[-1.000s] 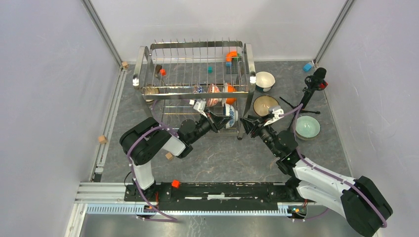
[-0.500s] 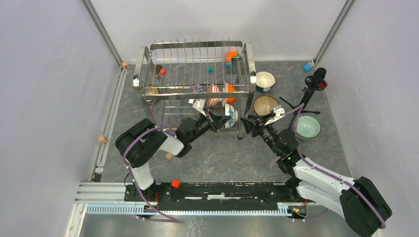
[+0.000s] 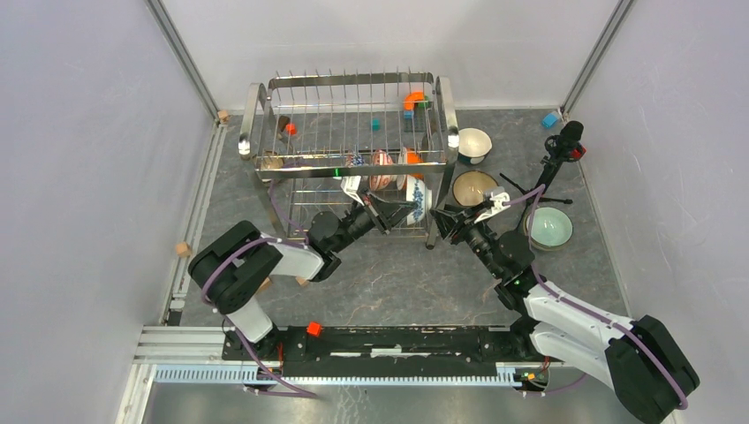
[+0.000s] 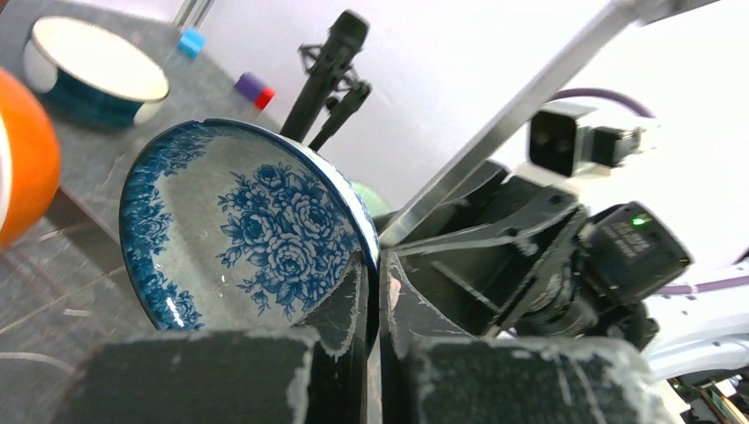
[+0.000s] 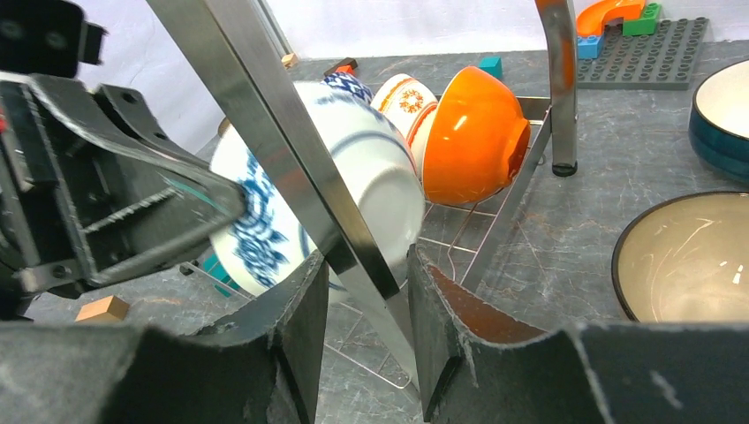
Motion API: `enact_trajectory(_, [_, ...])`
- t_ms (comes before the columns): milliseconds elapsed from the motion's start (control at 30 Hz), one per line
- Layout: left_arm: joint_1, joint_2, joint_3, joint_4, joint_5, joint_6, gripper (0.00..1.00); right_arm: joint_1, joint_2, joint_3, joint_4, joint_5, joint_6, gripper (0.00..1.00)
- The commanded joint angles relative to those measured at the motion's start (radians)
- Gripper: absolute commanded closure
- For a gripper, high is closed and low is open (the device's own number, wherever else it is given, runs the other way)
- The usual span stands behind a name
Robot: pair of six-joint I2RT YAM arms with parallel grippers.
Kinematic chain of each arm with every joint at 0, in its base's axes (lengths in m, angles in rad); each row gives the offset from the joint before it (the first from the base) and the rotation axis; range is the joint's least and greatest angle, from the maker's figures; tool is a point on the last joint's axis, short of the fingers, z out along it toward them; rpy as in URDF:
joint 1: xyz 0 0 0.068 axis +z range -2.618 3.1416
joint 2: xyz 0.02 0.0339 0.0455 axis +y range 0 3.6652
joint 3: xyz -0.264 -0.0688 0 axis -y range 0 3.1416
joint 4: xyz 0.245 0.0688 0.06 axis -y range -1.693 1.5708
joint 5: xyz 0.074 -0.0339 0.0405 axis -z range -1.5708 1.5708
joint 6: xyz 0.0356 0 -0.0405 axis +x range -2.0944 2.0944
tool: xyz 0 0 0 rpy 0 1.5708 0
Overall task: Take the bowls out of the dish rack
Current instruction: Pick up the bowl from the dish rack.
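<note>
Top external: count three bowls [image 3: 474, 188] out; note blue-patterned bowl [image 4: 247, 230] pinched in left gripper [image 4: 373, 291], right gripper [image 5: 366, 291] clamp on dish rack [image 3: 353, 81] indeterminate; unload remainder.

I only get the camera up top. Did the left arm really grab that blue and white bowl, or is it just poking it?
Observer: Grabbed. In the left wrist view the left tool pinches the blue-flowered bowl by its rim, one finger inside and one outside.
Operator: What is the other arm doing by the rack?
Observer: In the right wrist view the right tool has a chrome post of the dish rack between its fingers. Whether it squeezes, I cannot tell.
Operator: Is the bowl pretty inside?
Observer: Yes, blue roses in the middle and a blue band round the rim.
</note>
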Motion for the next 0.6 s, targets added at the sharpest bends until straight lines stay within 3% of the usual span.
enact_trajectory(0, [0.006, -0.063, 0.015, 0.163, 0.006, -0.017, 0.98, -0.025, 0.007, 0.002, 0.023, 0.061, -0.004, 0.57])
enact_trajectory(567, [0.003, -0.182, -0.123, 0.162, -0.035, -0.036, 0.98, -0.036, -0.048, 0.006, -0.03, 0.027, -0.001, 0.5])
